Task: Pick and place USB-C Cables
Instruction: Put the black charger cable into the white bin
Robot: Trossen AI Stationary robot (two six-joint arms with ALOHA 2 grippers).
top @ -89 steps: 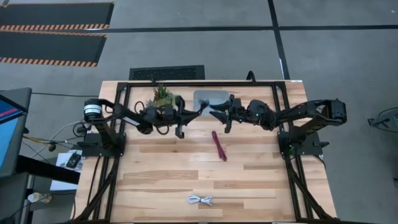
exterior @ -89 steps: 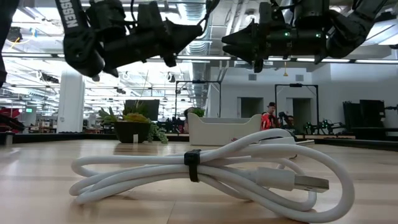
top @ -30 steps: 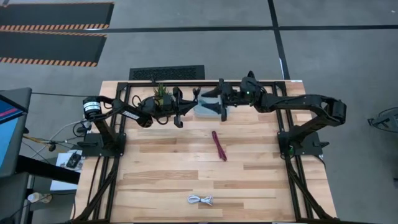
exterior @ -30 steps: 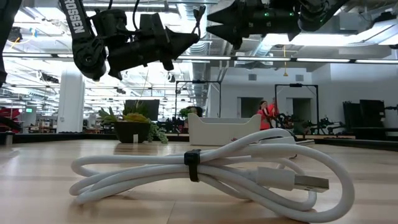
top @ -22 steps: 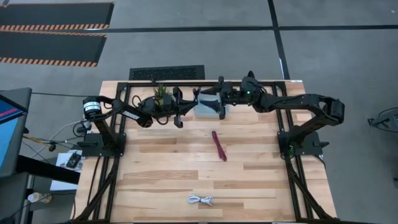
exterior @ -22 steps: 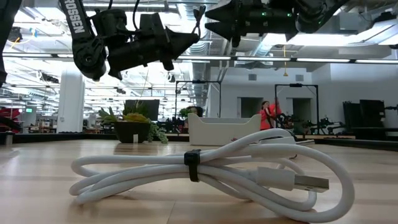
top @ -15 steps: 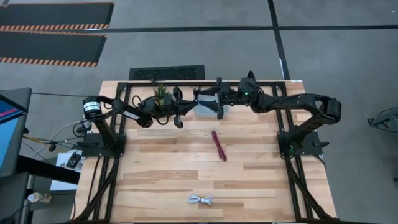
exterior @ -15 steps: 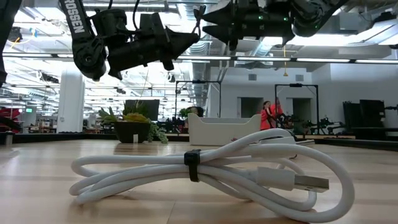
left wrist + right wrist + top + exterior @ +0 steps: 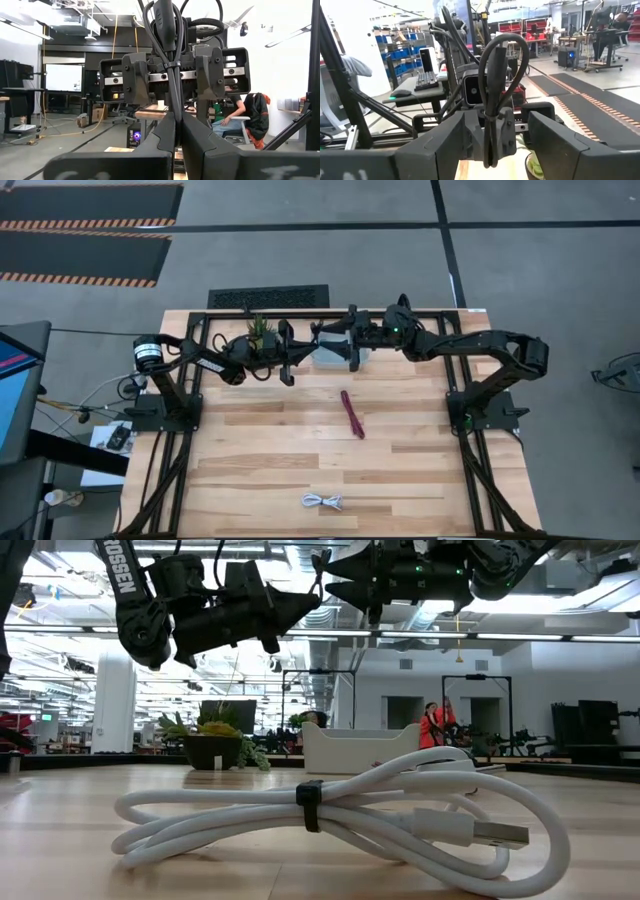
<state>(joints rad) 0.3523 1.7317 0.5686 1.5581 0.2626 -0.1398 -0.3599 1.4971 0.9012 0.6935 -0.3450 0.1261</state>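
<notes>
My left gripper (image 9: 314, 340) (image 9: 176, 126) hovers above the table's far side, pointing right, shut on the black USB-C cable (image 9: 168, 45) (image 9: 500, 70). My right gripper (image 9: 336, 336) (image 9: 497, 127) faces it, open; its fingers stand on either side of the cable bundle without touching. The maroon cable (image 9: 352, 413) lies flat mid-table. The white coiled cable (image 9: 322, 501) (image 9: 330, 815) lies near the near edge. No teal cable shows. My left gripper pinches the black cable's lower end (image 9: 175, 107) between its two fingers. The fingers are level and come from the table's left. The tied bundle stands upright above the fingertips (image 9: 320, 562), lifted clear of the table.
A grey tray (image 9: 334, 358) (image 9: 360, 750) sits on the far side of the table below both grippers. A small potted plant (image 9: 260, 330) (image 9: 215, 745) stands left of it. A person moves in the room beyond the table.
My right gripper has moved a little toward the table's left, closing in on the cable that the left gripper holds. It stays open.
</notes>
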